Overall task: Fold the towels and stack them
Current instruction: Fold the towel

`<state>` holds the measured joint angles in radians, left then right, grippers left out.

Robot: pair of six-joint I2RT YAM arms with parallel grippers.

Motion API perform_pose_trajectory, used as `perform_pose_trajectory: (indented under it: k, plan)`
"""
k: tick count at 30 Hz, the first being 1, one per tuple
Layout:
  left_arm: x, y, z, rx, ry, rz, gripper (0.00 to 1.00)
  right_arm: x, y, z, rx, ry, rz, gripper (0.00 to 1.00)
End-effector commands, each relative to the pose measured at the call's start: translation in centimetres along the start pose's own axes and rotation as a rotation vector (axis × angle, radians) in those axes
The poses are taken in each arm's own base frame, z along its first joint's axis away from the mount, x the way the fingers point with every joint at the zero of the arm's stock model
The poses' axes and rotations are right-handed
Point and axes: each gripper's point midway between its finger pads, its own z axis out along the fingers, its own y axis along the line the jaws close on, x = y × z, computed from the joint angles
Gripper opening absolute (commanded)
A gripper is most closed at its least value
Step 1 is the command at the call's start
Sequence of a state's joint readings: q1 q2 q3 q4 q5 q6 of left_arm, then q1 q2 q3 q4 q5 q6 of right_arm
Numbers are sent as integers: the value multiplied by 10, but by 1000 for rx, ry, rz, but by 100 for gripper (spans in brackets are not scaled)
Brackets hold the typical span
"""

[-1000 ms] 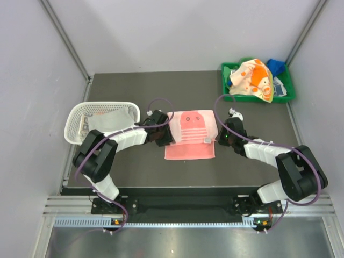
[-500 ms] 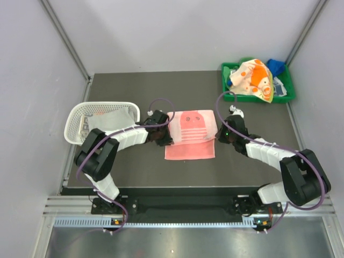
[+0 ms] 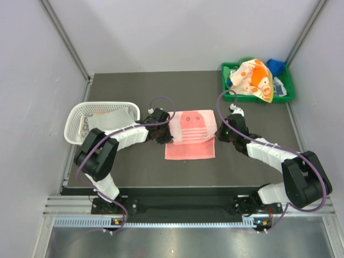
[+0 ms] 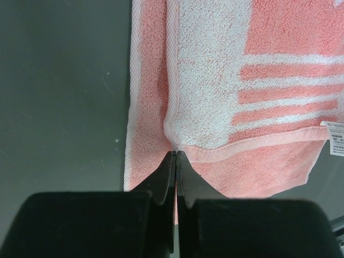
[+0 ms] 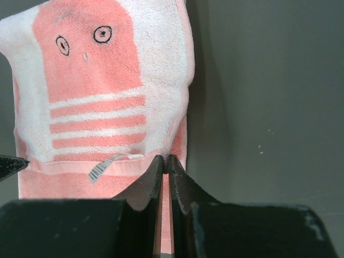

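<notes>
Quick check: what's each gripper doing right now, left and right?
Left gripper: closed, pinching the pink towel at its folded edge.
Right gripper: closed on the pink towel, opposite side.

Four towels can be counted: one pink towel [image 3: 190, 134], one grey-white towel [image 3: 110, 119], one orange-patterned towel [image 3: 252, 79] and one blue towel [image 3: 276, 65]. There is one basket [image 3: 72, 123], one tray [image 3: 223, 80] and one bench [image 3: 134, 91]. Two grippers show: the left gripper [image 4: 176, 153] and the right gripper [image 5: 165, 157].
</notes>
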<state>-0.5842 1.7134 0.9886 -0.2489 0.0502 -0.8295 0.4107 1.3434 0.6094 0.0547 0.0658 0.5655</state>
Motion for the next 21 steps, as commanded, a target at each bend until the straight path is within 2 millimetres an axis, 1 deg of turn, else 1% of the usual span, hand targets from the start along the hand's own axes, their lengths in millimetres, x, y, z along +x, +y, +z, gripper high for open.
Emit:
perform_pose_trajectory:
  k: [1, 6, 16, 21]
  plan:
    - [-8, -8, 1, 7, -16, 18, 0, -22, 20, -6, -55, -58, -14, 2]
    - [-5, -4, 4, -2, -8, 15, 7, -21, 20, -5, -58, -54, -12, 2]
    - [-6, -8, 2, 11, -12, 11, 24, -20, 20, -6, -59, -55, -13, 2]
    - [-4, -6, 3, 4, -4, 13, 29, -19, 19, -6, -57, -55, -12, 2]
